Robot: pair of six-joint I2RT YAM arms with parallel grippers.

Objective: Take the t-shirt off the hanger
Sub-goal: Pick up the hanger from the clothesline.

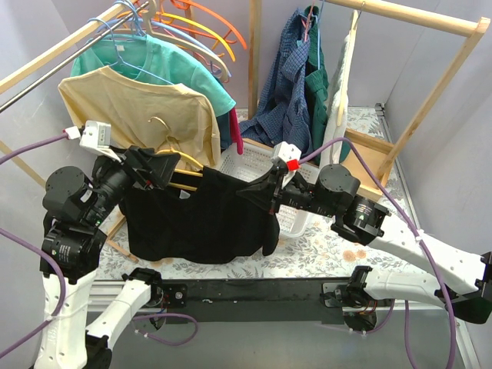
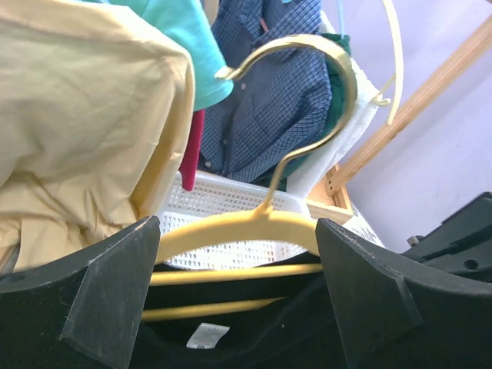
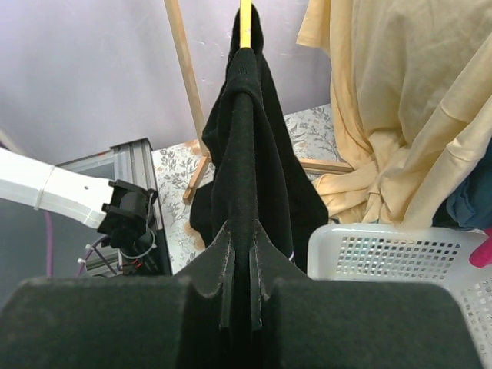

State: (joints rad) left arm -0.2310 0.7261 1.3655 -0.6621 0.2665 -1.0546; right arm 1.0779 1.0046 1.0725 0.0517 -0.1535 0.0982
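Black t-shirt hangs on a yellow hanger between the two arms, over the near part of the floral counter. The right end effector is clenched on the shirt's shoulder fabric. The left end effector is released, with one finger on either side of the hanger's neck. Behind sits a white laundry basket. Farther back hang a pale yellow t-shirt and a blue checked shirt.
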